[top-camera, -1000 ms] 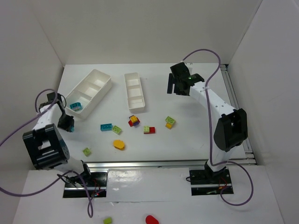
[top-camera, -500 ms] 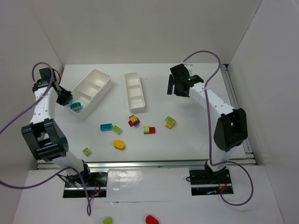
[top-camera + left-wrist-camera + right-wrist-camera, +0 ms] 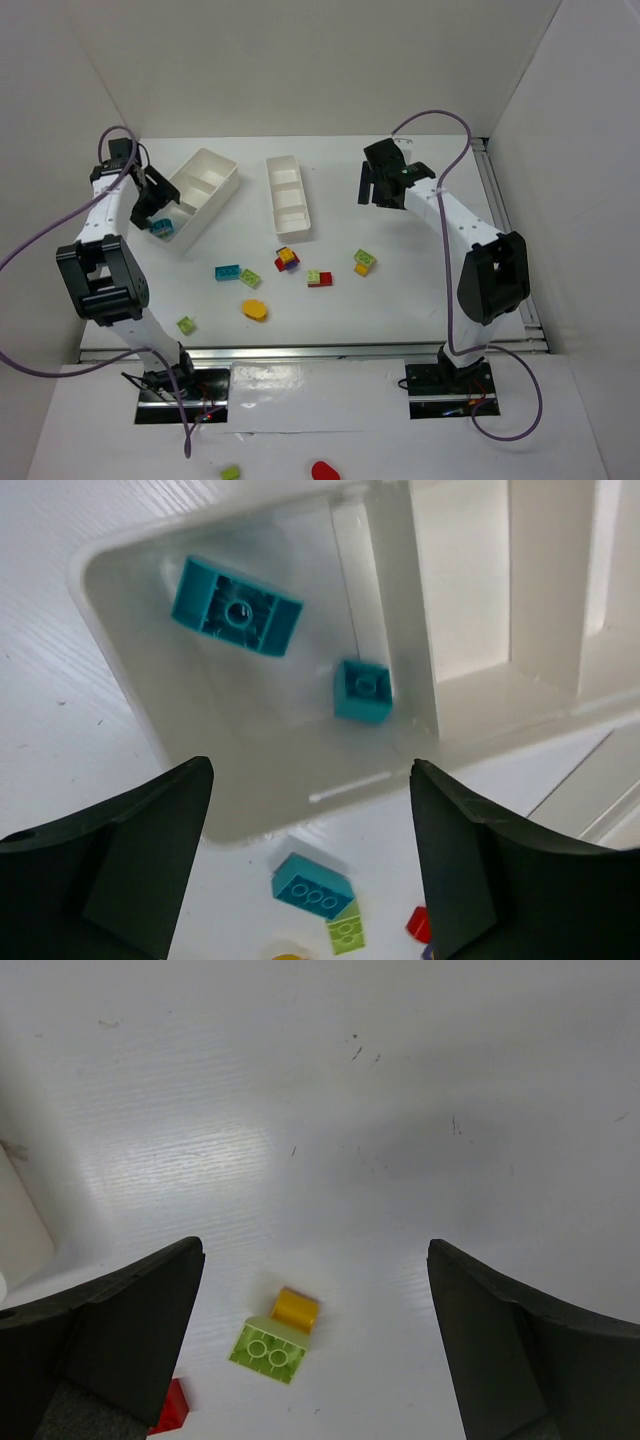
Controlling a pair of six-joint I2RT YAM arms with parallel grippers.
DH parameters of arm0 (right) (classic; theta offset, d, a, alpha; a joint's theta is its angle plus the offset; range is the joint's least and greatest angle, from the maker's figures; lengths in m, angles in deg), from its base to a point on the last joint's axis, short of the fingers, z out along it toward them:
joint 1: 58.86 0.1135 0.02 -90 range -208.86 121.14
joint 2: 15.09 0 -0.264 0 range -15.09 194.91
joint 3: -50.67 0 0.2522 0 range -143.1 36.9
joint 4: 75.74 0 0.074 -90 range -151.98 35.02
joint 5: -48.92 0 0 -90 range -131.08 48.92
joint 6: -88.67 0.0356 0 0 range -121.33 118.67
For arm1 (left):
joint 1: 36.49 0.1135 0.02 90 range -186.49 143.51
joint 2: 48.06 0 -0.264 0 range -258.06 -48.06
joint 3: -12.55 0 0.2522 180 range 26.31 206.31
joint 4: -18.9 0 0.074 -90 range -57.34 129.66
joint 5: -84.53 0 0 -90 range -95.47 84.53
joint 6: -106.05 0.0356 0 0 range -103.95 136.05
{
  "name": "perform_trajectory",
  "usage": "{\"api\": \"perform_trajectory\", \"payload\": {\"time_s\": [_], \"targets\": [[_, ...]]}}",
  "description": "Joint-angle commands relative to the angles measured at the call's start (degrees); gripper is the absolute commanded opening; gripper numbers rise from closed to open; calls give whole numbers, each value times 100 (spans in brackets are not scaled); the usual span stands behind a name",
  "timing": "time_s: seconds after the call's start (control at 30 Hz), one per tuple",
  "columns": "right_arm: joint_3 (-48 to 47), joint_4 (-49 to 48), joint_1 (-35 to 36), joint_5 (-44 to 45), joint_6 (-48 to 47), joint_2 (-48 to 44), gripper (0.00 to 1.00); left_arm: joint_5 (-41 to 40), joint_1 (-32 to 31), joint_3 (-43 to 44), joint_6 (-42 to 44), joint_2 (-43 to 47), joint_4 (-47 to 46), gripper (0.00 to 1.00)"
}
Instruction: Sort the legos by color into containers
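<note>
Left wrist view: two cyan legos (image 3: 236, 608) are seen inside the wide tray's (image 3: 400, 600) end compartment, below the wide-open, empty left gripper (image 3: 310, 770). On the desk (image 3: 420, 295), other legos (image 3: 320, 277) are left unsorted.

My left arm (image 3: 100, 230) stands folded high along the left side, its left gripper (image 3: 157, 208) angled downward, fingers spread wide. My right arm (image 3: 455, 215) stretches far forward, right gripper (image 3: 371, 186) likewise agape, facing down.
</note>
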Motion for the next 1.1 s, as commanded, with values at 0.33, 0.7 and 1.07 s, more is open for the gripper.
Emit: {"api": "perform_trajectory", "payload": {"time_s": [0.33,0.7,1.07], "targets": [[101,-412,-83,-59,-49,106,100,312,-1873,-2321,192,1743,347,95],[338,-343,-83,3,-101,-149,100,347,-2171,-2770,-1241,1208,32,100],[154,-184,-83,55,-207,-201,100,-294,-2691,-2665,-2921,540,207,100]]}}
